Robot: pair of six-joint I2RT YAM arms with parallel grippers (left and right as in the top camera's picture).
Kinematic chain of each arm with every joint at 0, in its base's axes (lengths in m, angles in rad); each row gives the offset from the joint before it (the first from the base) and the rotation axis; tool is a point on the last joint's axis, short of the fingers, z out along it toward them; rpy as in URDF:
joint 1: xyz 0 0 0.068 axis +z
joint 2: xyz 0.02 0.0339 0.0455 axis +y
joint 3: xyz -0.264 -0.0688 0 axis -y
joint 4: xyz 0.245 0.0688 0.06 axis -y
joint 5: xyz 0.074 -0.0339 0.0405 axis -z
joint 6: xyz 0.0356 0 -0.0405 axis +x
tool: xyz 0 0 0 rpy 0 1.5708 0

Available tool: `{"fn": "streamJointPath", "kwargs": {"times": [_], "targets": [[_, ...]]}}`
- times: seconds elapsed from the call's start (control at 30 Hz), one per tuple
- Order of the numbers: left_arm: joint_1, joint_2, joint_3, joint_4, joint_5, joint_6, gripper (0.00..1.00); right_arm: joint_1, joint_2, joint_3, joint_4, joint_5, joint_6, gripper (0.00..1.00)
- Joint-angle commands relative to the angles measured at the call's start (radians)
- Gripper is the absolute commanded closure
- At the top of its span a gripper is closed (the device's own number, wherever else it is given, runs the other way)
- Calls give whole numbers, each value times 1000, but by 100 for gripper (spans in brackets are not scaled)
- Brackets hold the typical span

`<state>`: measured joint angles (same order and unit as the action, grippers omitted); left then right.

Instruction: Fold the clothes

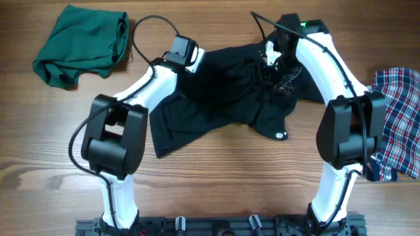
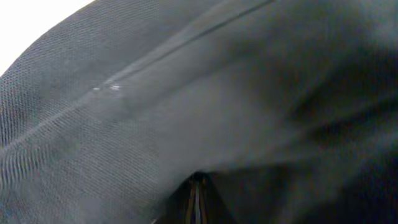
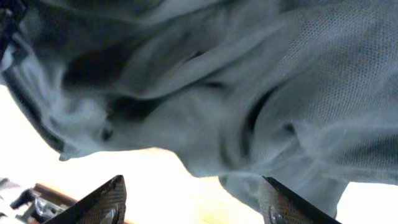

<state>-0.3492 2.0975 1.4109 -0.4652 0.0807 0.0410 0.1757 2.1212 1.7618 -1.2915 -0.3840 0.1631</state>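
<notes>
Progress: early — nothing was folded | black top (image 1: 223,98) lay crumpled | left gripper (image 2: 196,196) pinched its cloth; right gripper (image 3: 193,202) gaped (held nothing) | green garment (image 1: 82,42) lay left of it, plaid garment (image 1: 400,121) right — both bunched.

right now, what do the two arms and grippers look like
Left arm and right arm: white links, bulky black joint housings, thin black cables looping at the wrists. A green light glows by the right wrist. The right gripper has dark, wedge-shaped fingers.
</notes>
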Motion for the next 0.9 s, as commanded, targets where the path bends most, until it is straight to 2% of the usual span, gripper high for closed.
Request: {"fn": "streamJointPath", "kwargs": {"times": [0.0,0.23,0.37,0.47,0.87], "targets": [[21,51,0,30,15,5,96,-3,-27,-61,52,64,50,32],[51,51,0,176,-7,4,96,-3,-27,-172,134,124,106,30],[72,51,0,224,-7,5,96,-7,-27,-337,282,123,156,30],[89,51,0,271,-7,5,96,-8,-27,-433,374,123,211,35],[101,51,0,371,-12,5,96,-8,-27,-621,397,119,268,40]]}}
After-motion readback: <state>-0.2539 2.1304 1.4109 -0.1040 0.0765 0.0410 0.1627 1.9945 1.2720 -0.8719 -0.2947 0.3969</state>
